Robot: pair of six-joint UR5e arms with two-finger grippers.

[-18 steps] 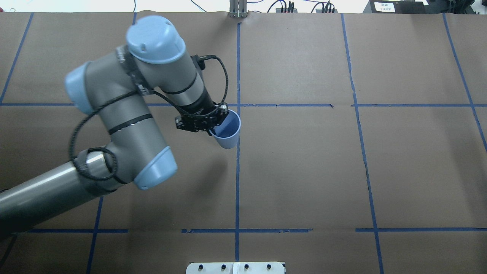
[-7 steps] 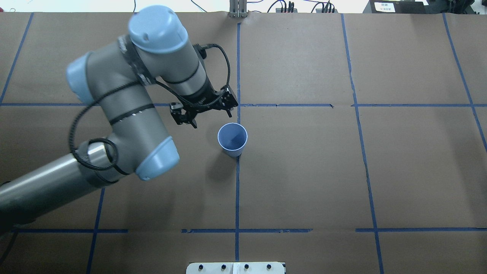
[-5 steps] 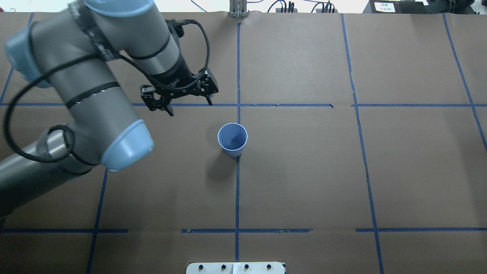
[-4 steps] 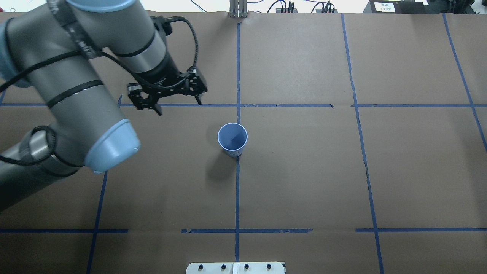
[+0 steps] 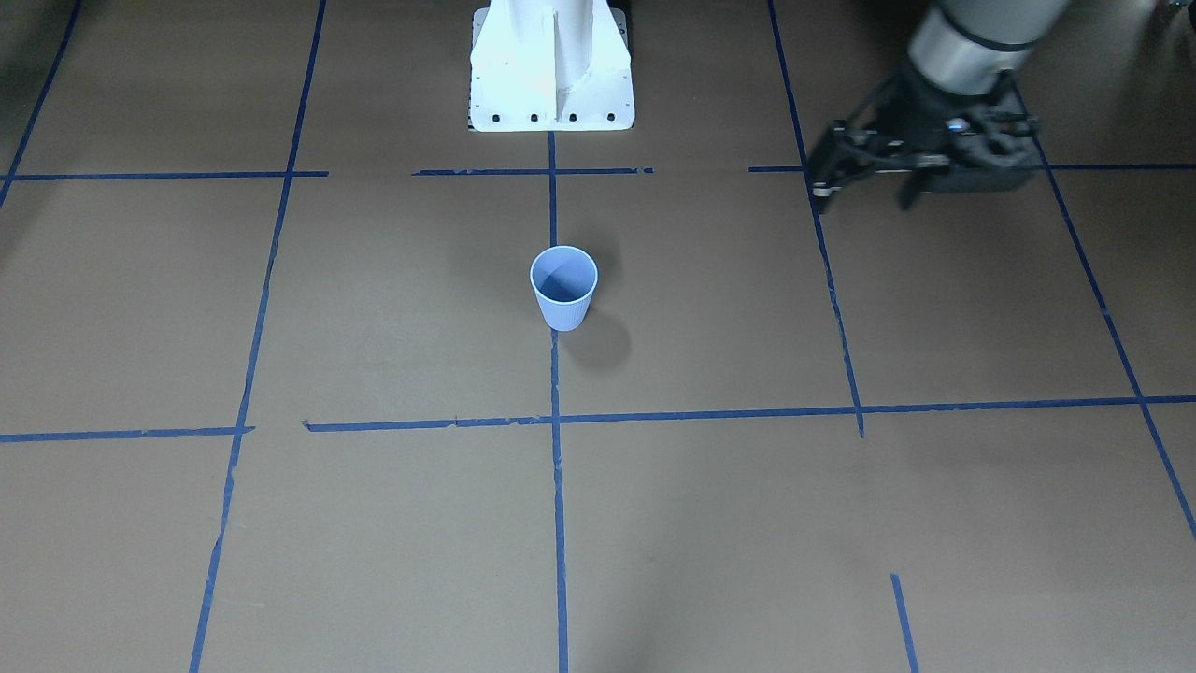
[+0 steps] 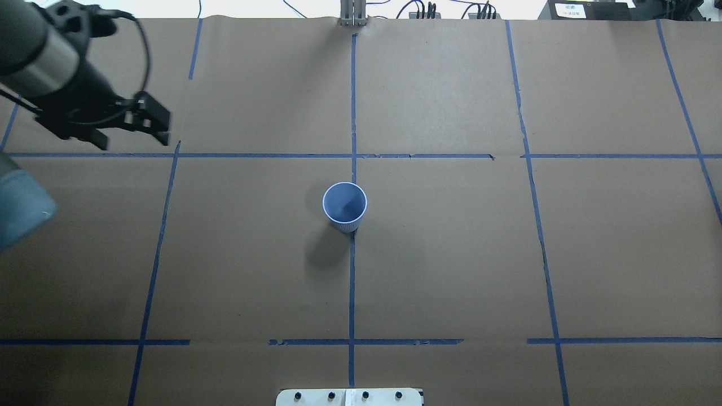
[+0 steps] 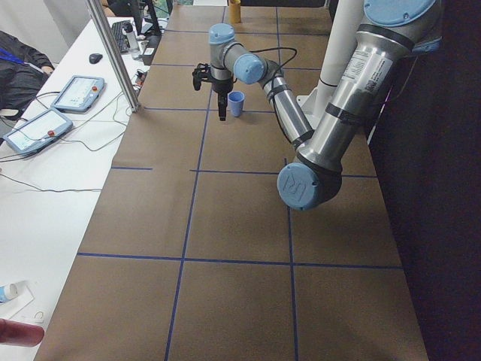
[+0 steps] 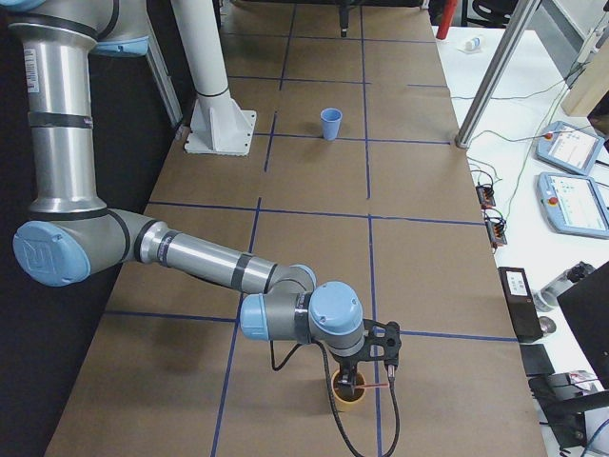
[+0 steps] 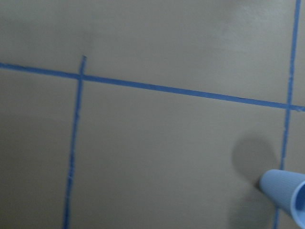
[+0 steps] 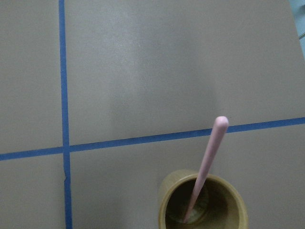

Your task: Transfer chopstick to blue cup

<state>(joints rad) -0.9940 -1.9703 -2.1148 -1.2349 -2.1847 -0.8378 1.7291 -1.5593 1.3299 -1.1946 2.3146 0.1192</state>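
Note:
The blue cup (image 6: 344, 206) stands upright and empty on the brown table at its centre; it also shows in the front view (image 5: 563, 285) and at the left wrist view's lower right corner (image 9: 285, 192). My left gripper (image 6: 134, 142) is open and empty, well off to the cup's left and high above the table (image 5: 862, 199). A thin pale pink chopstick (image 10: 206, 167) leans in a tan cup (image 10: 205, 204). In the exterior right view my right gripper (image 8: 369, 367) hovers right over that tan cup (image 8: 347, 392). It is open.
Blue tape lines (image 6: 352, 282) divide the brown paper into squares. The robot's white base (image 5: 551, 65) stands at the near table edge. Teach pendants (image 8: 571, 186) and cables lie on the white bench beyond the far edge.
The left gripper let go of the blue cup, which now stands upright at the centre. It then opened wide and swung away to the left and upward.

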